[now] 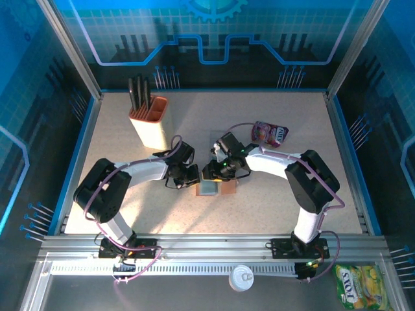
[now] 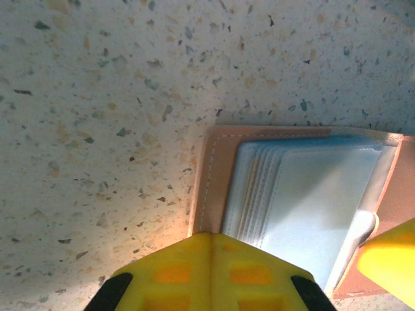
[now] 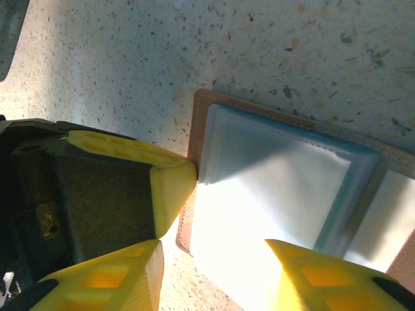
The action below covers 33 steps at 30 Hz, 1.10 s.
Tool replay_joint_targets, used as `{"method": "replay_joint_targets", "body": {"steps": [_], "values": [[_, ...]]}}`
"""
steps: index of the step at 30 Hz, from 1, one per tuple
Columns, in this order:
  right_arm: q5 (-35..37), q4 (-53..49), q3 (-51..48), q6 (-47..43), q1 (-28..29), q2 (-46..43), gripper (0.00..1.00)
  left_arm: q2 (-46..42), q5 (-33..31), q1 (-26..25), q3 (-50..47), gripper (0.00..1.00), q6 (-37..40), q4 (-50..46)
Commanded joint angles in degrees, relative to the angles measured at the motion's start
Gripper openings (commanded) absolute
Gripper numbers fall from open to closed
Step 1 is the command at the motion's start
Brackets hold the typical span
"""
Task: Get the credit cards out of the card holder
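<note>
The card holder (image 1: 217,188) lay open and flat near the middle of the table (image 1: 285,207), with its long axis running left to right between the two arms. The left gripper (image 2: 211,249) had its fingers pressed together, and their tip rested on the left short edge of the holder, seemingly to pin it. The right gripper (image 3: 214,259) stood over the same half with its fingers apart, one on each side of the grey-blue sleeves, clamped on nothing that I could see. I judged the right arm the better placed to pull, away from the pinned edge. I counted one card holder, one knife block (image 1: 148,120) and one snack pouch (image 1: 271,133) on the table. The credit cards could not be counted: thin layered edges (image 2: 249,194) showed inside, cards or sleeves I could not tell.
</note>
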Motion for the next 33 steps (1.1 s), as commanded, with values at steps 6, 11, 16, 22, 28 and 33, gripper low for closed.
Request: {"method": "replay_joint_targets", "body": {"steps": [6, 11, 16, 22, 28, 33], "values": [[-1.6, -3.73, 1.39, -1.14, 0.89, 1.67, 0.47, 1.32, -0.98, -0.3, 0.21, 0.02, 1.16, -0.62], [-1.32, -5.92, 2.82, -2.45, 0.89, 2.56, 0.47, 1.07, -1.07, -0.3, 0.04, 0.02, 0.96, -0.44], [-0.28, -6.1, 2.43, -2.31, 0.89, 2.67, 0.46, 0.89, -1.07, -0.3, 0.17, 0.02, 0.96, -0.3], [1.64, -6.37, 1.49, -2.3, 0.89, 1.94, 0.46, 0.71, -1.19, -0.3, 0.29, 0.02, 1.31, -0.8], [2.93, -6.96, 0.94, -2.32, 0.81, 1.36, 0.46, 0.8, -1.33, -0.3, 0.81, 0.02, 1.29, -1.15], [3.07, -6.81, 0.33, -2.54, 0.72, 1.15, 0.46, 0.92, -1.34, -0.3, 0.79, 0.02, 1.06, -0.82]]}}
